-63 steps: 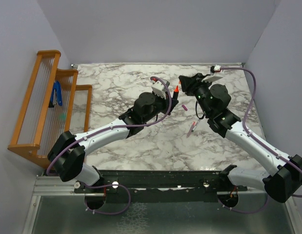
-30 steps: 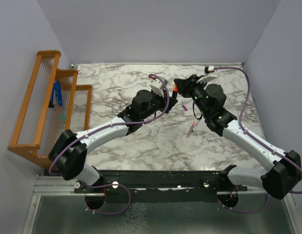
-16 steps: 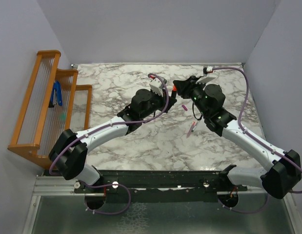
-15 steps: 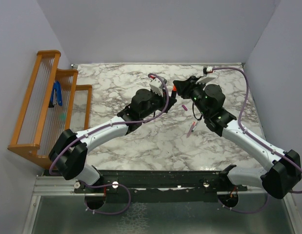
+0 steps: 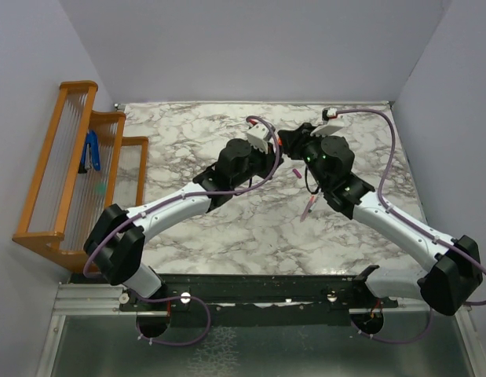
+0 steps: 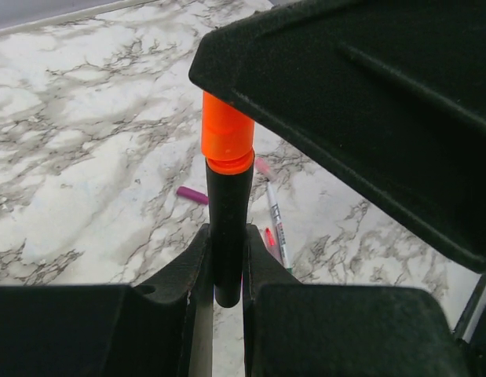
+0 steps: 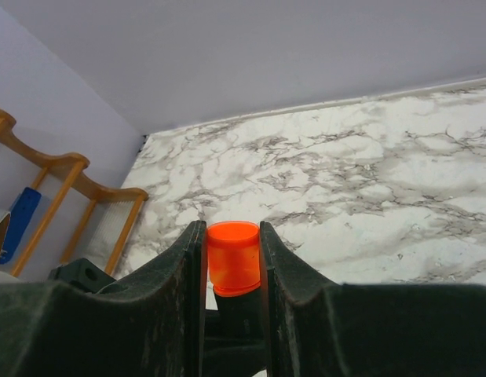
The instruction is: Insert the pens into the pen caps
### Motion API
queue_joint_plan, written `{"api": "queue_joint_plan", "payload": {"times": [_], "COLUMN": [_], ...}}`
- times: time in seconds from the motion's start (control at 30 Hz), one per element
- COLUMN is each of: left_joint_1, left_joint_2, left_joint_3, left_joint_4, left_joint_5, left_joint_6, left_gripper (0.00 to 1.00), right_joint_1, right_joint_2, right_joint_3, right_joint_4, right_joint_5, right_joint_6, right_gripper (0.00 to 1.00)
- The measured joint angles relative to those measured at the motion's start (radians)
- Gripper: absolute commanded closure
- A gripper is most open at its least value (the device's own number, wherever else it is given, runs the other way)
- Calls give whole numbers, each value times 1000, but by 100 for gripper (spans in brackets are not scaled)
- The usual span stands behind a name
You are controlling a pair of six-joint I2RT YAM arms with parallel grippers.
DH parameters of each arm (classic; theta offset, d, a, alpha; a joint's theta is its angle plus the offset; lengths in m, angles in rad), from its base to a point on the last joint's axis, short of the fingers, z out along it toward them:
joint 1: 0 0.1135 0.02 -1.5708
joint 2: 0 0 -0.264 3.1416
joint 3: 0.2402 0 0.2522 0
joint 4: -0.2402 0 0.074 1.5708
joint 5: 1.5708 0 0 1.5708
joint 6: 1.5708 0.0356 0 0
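Over the table (image 5: 188, 133), orange cap (image 6: 225, 137) sits on black marker (image 6: 229, 228).

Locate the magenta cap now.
Magenta cap lies loose on the marble table, right of centre in the top view, beside the right arm's wrist; thin pens lie nearer the bases.
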Motion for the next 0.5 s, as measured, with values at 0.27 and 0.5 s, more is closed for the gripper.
{"api": "queue_joint_plan", "payload": {"times": [0.27,0.5], "left_joint_1": [-16,-8], "left_joint_2": [32,36], "left_joint_3": [46,53], "left_joint_4": [-71,-94], "left_joint_5": [-79,-80], "left_joint_6": [73,131], "left_gripper": [100,100], "right_joint_1": [25,31], "right_joint_2": [29,29], "right_joint_3": [23,19], "right_joint_4": [-33,-37], "right_joint_5": [80,79], "right_joint_6": [0,-1], "right_gripper": [99,100]}}
